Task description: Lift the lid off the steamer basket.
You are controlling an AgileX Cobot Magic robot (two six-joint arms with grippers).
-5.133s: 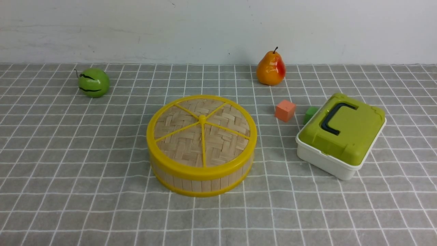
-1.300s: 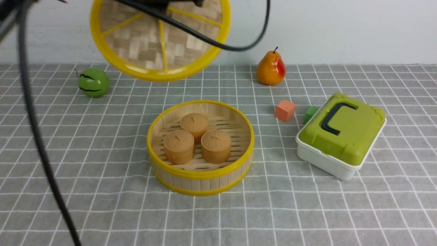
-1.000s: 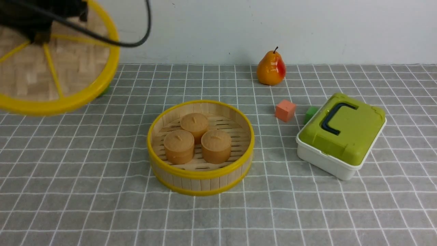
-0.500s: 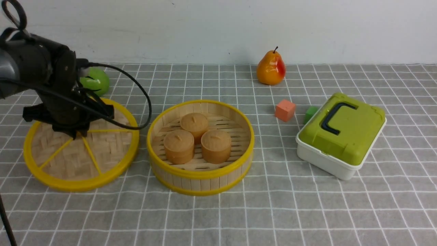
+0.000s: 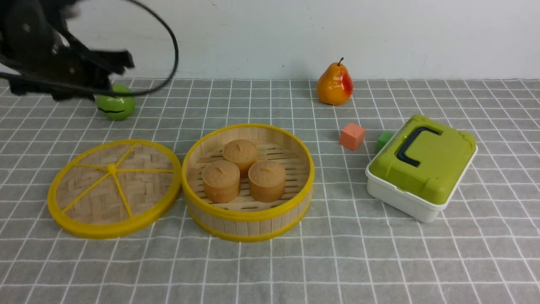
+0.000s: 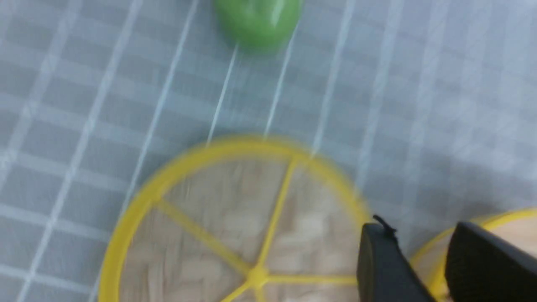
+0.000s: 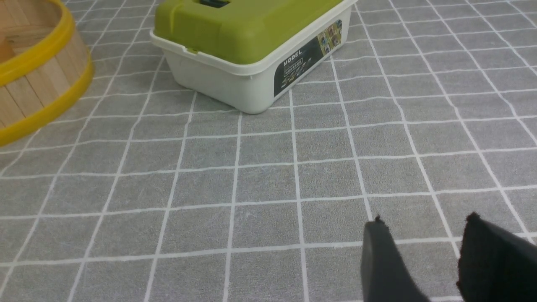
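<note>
The left pincer has its two black fingers apart with cloth and the basket's edge showing between them; it grips nothing. In the front view it is a dark blur high at the far left, above the green fruit and well clear of the lid.

The lid lies flat on the cloth, spokes showing, left of the basket. Its rim comes right up to the basket's rim, and I cannot tell whether they touch. The basket stands open in the middle with three brown cakes inside.

The right pincer is likewise apart and empty, low over bare cloth at the near right. The box lies beyond it.

As I judge it, the task is as good as done: the lid is off, set down and let go. At most the left arm has to get clear.

Only the left wrist view shows the gap between the left fingers. It is blurred, and looks down on the lid, the green fruit and an edge of the basket.

Only the front view shows the cakes, the pear at the back, the orange cube and the green cube beside the box.

The right pincer is absent from the front view and shows only in the right wrist view. That view alone shows the label on the box's side.
</note>
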